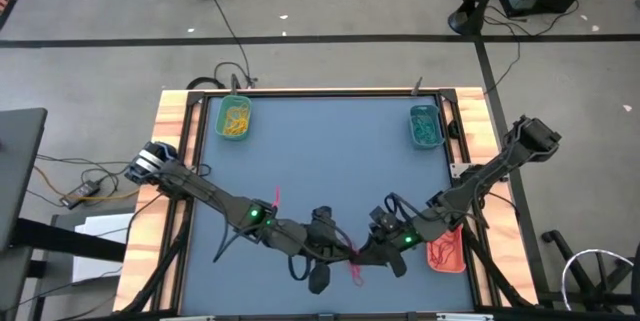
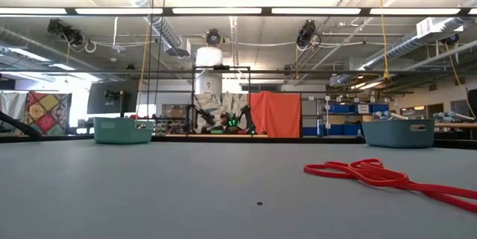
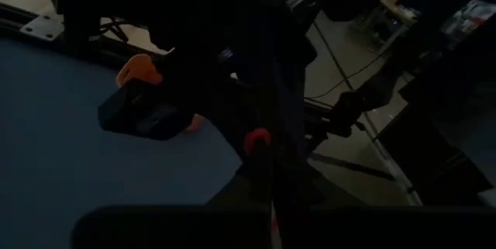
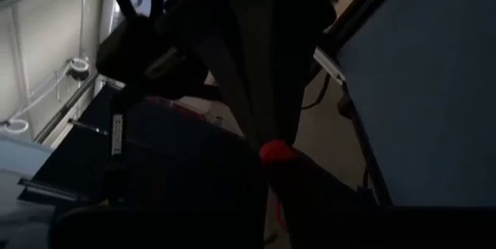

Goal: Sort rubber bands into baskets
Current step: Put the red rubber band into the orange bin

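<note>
My two grippers meet tip to tip in the air over the near middle of the table. My left gripper (image 1: pixel 343 248) comes from the left and my right gripper (image 1: pixel 360 253) from the right. Both are shut on one red rubber band (image 4: pixel 277 152), which shows as a small red bit between the fingertips. More red rubber bands (image 2: pixel 373 173) lie flat on the table below. The green basket (image 1: pixel 222 111) with yellow bands stands far left. The teal basket (image 1: pixel 413 123) stands far right. The orange-red basket (image 1: pixel 434 257) with red bands stands near right. My left gripper pinches the red band between its two fingertips, where a red bit (image 3: pixel 257 139) shows. The fingers lie almost level and come from the table's left. The band is lifted clear of the table. My right gripper pinches the same band right beside the left fingertips (image 4: pixel 277 152), coming almost level from the table's right. A thin red strand (image 4: pixel 279 210) hangs slack below the pinch. The dark fingers hide how far back the band reaches.
A thin red strand (image 1: pixel 275 198) shows beside the left arm. Black cables trail off the far left corner (image 1: pixel 225 79). The blue mat's far half between the green and teal baskets holds no objects. Wooden rails (image 1: pixel 170 151) edge the table.
</note>
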